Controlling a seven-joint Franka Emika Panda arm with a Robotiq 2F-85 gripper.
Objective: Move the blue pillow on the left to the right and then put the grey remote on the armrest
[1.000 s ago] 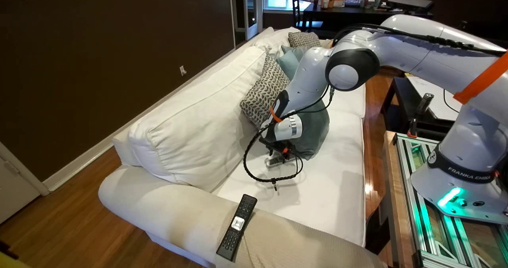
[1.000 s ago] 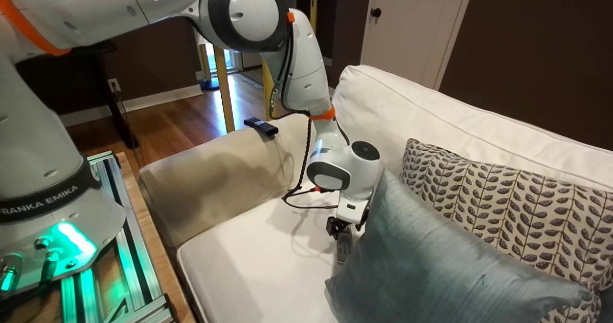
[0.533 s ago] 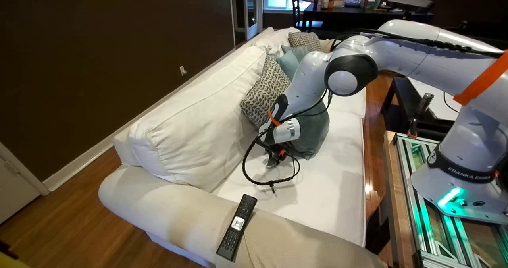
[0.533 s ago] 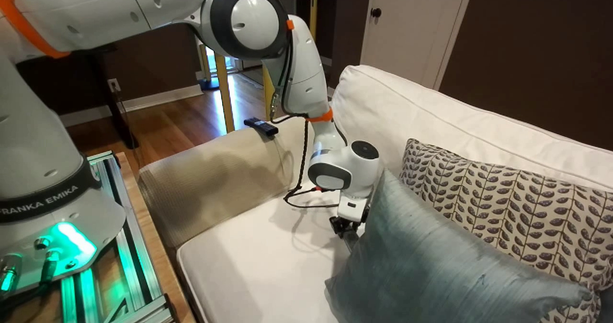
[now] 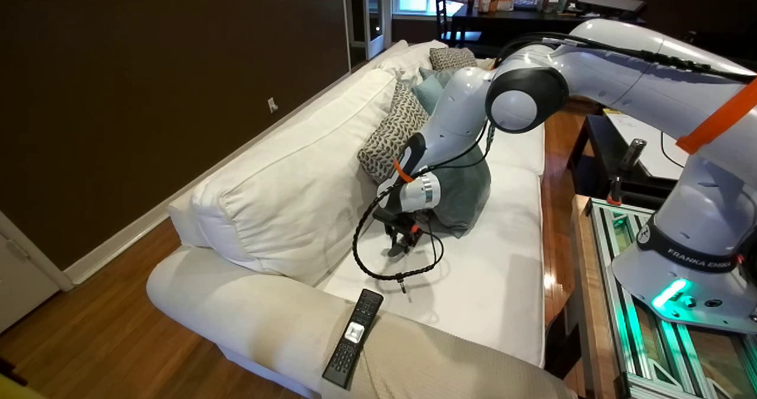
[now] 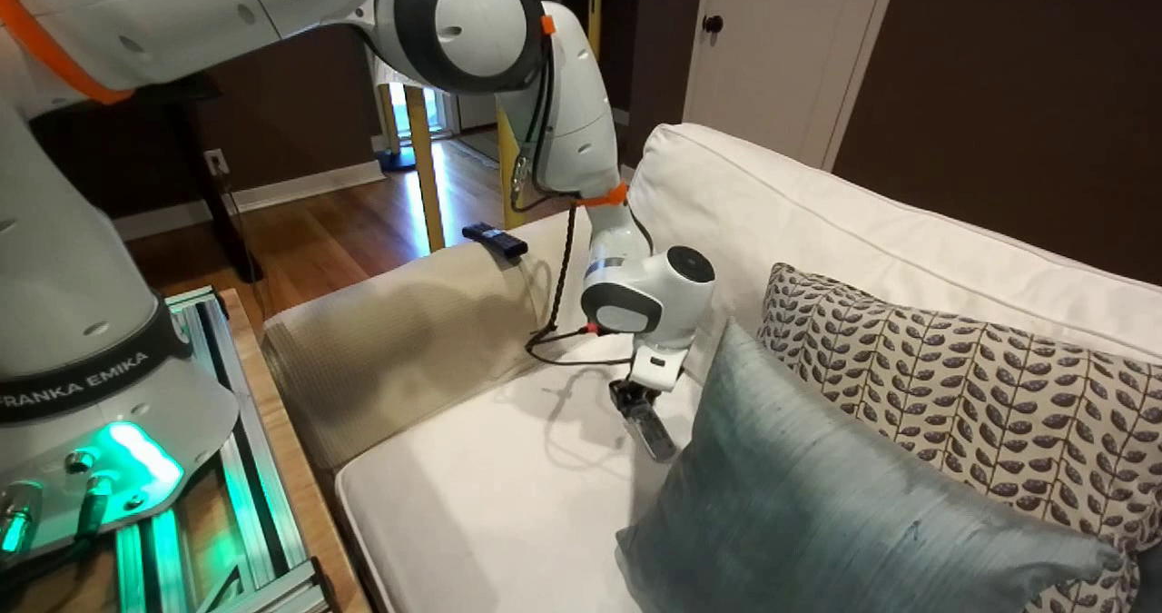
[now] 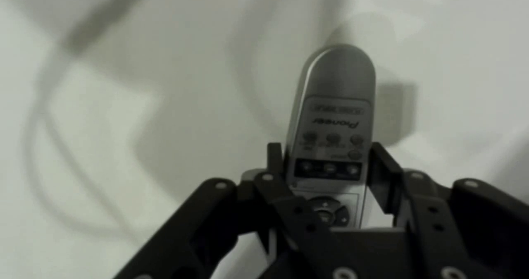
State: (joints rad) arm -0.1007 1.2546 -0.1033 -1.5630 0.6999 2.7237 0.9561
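Observation:
My gripper is shut on the grey remote, one finger at each long side. The remote is tilted and appears just above the white seat cushion. It also shows below the gripper in both exterior views. The blue pillow leans against the patterned pillow, close beside the gripper; it also shows partly behind the arm. The cream armrest is at the sofa's end, apart from the gripper; it also shows in an exterior view.
A longer black remote lies across the armrest. The patterned pillow and the white back cushion stand behind the seat. Another teal pillow is farther along the sofa. A cable loop hangs from the wrist.
A second ago the remote lay by the blue pillow. The gripper closed on it, and the remote turned. Now gripper and remote are shifted toward the armrest.

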